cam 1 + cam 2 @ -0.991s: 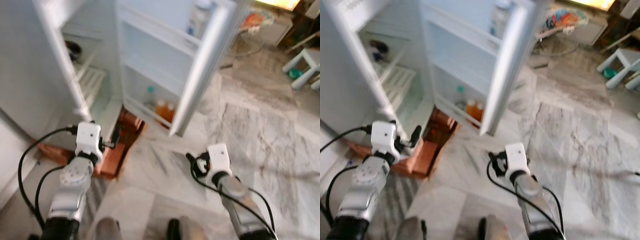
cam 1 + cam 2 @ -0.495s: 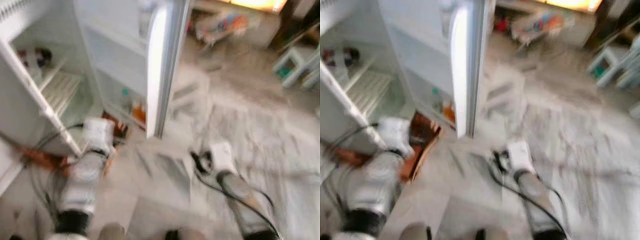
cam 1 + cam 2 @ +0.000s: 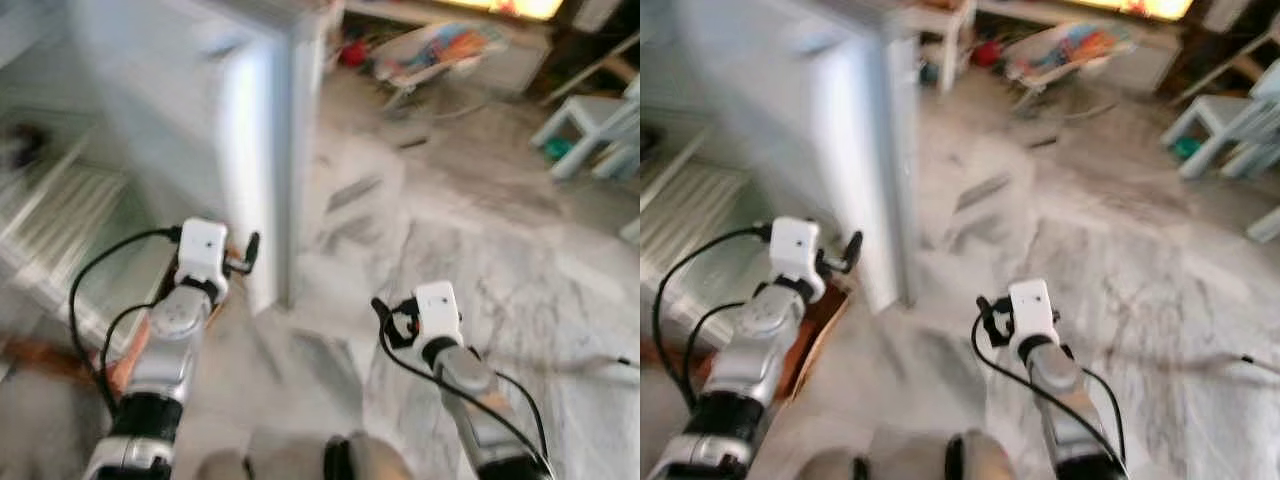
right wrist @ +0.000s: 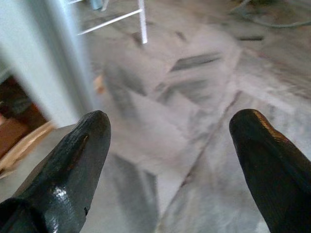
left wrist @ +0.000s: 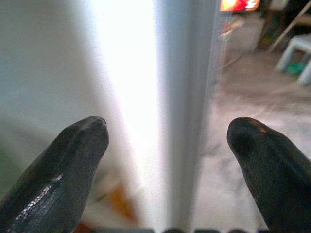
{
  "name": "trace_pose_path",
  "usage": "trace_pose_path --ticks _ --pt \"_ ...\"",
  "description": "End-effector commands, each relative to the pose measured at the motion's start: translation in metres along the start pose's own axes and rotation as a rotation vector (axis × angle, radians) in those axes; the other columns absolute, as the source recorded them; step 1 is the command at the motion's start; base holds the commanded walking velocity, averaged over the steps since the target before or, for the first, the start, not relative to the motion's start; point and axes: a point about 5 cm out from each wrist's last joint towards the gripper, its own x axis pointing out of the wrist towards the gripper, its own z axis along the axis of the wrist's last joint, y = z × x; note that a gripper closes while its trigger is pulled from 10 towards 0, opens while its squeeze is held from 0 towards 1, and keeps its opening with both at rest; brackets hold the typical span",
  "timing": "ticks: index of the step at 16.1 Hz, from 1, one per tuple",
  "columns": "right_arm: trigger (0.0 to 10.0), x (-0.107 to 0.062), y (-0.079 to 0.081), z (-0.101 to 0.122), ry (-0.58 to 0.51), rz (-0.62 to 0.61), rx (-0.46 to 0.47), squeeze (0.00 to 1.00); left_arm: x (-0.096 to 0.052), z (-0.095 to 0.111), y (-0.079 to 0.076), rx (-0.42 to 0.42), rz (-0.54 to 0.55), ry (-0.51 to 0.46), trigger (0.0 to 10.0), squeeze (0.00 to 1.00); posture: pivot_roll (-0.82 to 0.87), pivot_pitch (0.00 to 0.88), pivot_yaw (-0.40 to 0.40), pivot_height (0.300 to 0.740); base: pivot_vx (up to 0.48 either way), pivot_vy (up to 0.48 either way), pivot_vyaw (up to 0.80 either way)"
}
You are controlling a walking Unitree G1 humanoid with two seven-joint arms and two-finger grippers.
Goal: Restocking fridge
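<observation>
Turning right since a second ago: fridge door [image 3: 255, 150] edge now sits ahead between left gripper [image 5: 167, 145] jaws; both grippers spread, empty; right gripper [image 4: 167, 145] faces marble floor [image 4: 204, 87]. Restocking not started.

We are in a lived-in home: a white fridge [image 3: 240, 150] stands open on a grey-veined marble floor [image 3: 480, 240], a small white stool [image 3: 590, 120] sits near the far wall, and a colourful baby bouncer [image 3: 440, 50] lies beyond.

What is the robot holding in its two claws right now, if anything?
Nothing. The left gripper is open, facing the fridge door's edge; the right gripper is open over the marble floor.
</observation>
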Motion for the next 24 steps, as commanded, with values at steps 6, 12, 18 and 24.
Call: trace_pose_path --ticks 6,12,18,24 --pt "10.0 0.000 -0.005 0.001 -0.001 -0.022 -0.004 0.00 0.020 0.004 -0.022 0.046 -0.103 -0.004 10.0 0.00 0.06 0.100 -0.078 0.740 0.480 0.000 0.00" --pt "10.0 0.000 -0.011 0.000 0.001 -0.039 -0.012 0.00 0.056 0.035 -0.068 0.115 -0.255 -0.058 10.0 0.00 0.03 0.082 -0.073 0.740 0.480 0.000 0.00" --pt "10.0 0.002 -0.007 0.000 -0.008 -0.040 -0.006 0.00 0.035 0.014 -0.065 0.105 -0.322 -0.069 10.0 0.00 0.04 0.078 -0.066 0.740 0.061 0.000 0.00" --pt "10.0 0.010 -0.003 0.006 -0.023 -0.027 -0.003 0.00 -0.007 -0.013 -0.013 0.094 -0.120 -0.012 10.0 0.00 0.10 0.101 -0.063 0.740 0.000 0.000 0.00"
